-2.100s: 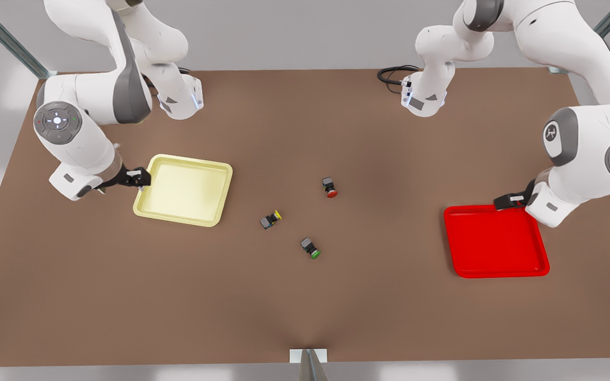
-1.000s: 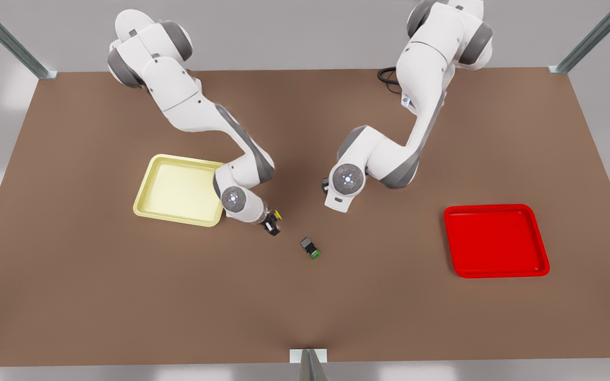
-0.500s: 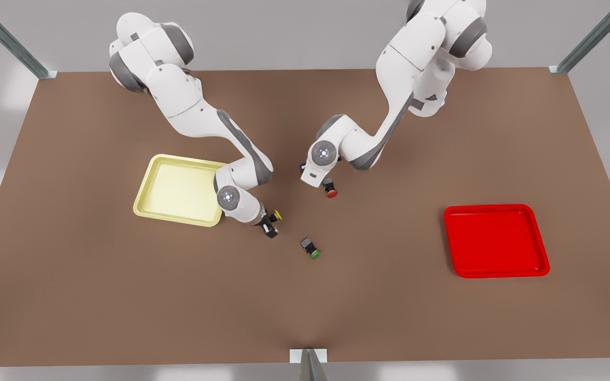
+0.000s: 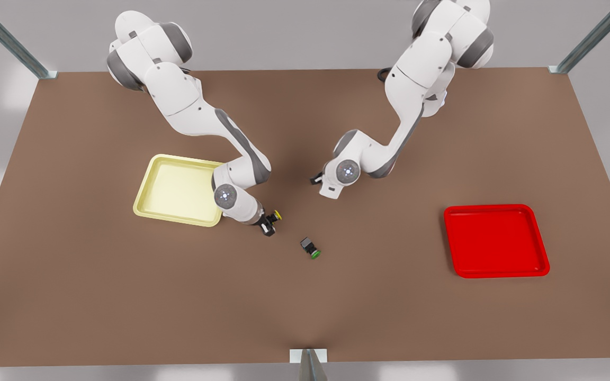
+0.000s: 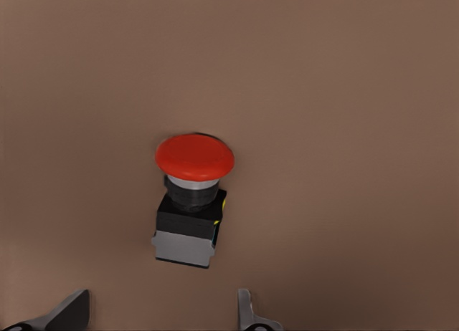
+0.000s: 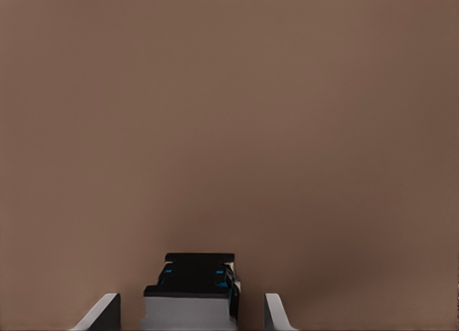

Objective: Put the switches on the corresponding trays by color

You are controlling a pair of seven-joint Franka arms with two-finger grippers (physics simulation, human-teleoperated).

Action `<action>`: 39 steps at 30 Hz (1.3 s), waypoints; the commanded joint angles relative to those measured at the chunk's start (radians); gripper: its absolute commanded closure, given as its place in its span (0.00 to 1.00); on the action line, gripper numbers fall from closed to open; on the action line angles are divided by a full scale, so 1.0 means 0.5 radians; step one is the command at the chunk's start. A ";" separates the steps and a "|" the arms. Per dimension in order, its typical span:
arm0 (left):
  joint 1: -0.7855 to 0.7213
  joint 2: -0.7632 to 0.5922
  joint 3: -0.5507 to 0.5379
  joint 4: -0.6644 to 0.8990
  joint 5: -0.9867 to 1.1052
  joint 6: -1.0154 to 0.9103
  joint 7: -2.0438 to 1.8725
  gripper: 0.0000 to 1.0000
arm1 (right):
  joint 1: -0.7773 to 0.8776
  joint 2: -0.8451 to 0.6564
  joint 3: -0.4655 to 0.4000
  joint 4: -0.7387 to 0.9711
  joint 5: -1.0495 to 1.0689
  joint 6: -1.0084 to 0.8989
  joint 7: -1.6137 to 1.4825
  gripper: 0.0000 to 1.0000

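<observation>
The right pincer (image 6: pixel 192 313) is down at the table (image 4: pixel 125 296), its fingers spread to either side of the yellow switch (image 4: pixel 276 216). There is a gap on each side of the black body, so nothing is gripped yet. That switch lies just off the near right corner of the yellow tray (image 4: pixel 178 157), on the front view's left.

The left pincer (image 5: pixel 159 317) hovers released over the red switch (image 5: pixel 192 202). This switch lies on its side near mid-table, ahead of the fingertips rather than between them, and well apart from the red tray (image 4: pixel 487 207).

Both bodies are small and blocky. If either pincer closes off-centre, the switch may twist or squirt out. The green switch (image 4: pixel 310 247) lies close by and could get knocked. The two arms are also crowded together, so they could clip each other when lifting.
</observation>
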 commanded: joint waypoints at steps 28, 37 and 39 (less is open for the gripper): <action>-0.102 0.081 -0.028 -0.102 -0.060 0.288 0.018 0.01 | -0.025 -0.018 -0.006 -0.009 0.000 -0.006 -0.061 0.47; -0.108 0.078 -0.043 -0.185 0.044 0.380 0.117 0.01 | -0.037 -0.052 -0.003 -0.012 0.000 -0.012 -0.061 0.47; -0.093 0.056 -0.043 -0.185 0.044 0.365 0.114 0.01 | -0.089 -0.107 0.003 -0.021 -0.003 -0.074 -0.114 0.47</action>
